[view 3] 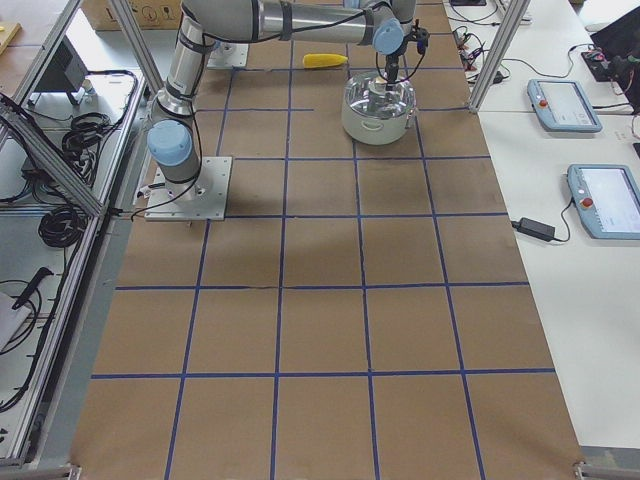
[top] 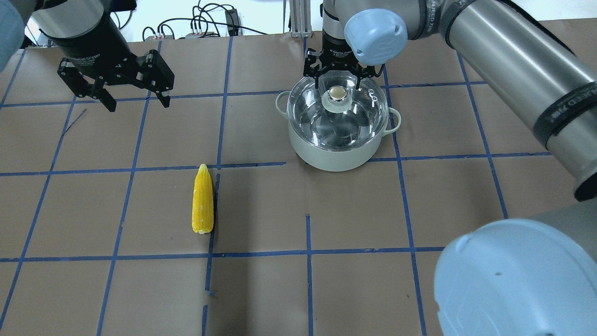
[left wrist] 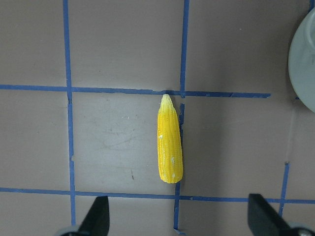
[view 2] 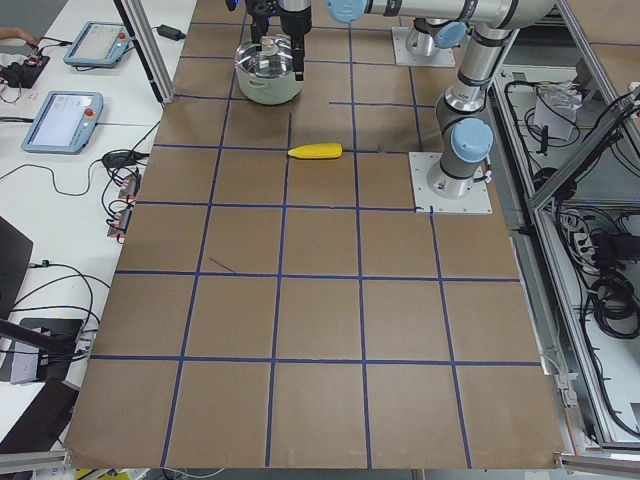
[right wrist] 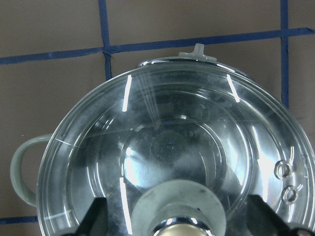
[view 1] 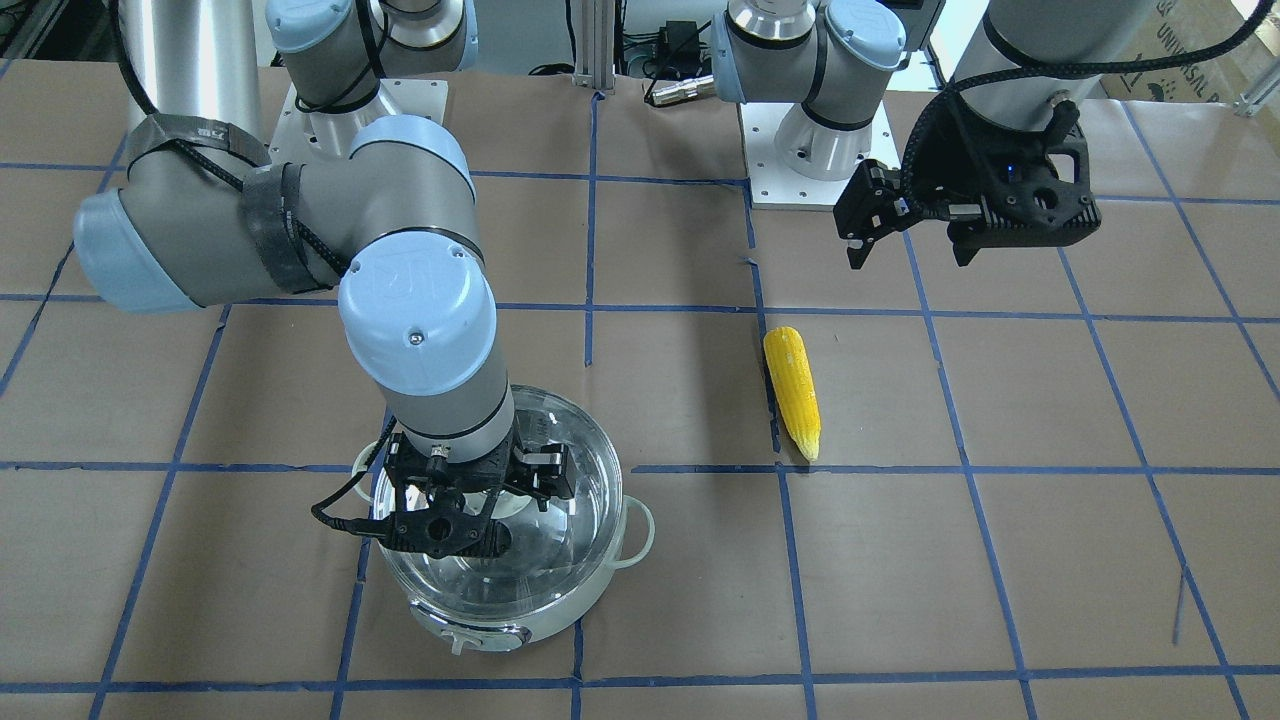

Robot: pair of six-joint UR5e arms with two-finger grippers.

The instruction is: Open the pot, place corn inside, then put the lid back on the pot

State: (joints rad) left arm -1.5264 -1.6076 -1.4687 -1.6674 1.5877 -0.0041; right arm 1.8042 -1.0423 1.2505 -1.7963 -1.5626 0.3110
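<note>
on the left side, the left gripper hangs in the air with its jaws spread wide and nothing in them. the corn lies flat on the table below it, well apart; in the left wrist view it lines up with the gap, long axis running straight away from the fingers, pointy end farthest off. so the jaws would close across its width, handy for later. moving right: the pot has the lid sitting on it. the right gripper is straight over it, jaws apart, with the lid's knob down between the two fingers. looks like a gap on each side, neither finger touching yet. my guess is the next move is just squeezing onto that knob and lifting straight up. right arm's the near one for the lid, left for the corn.
</note>
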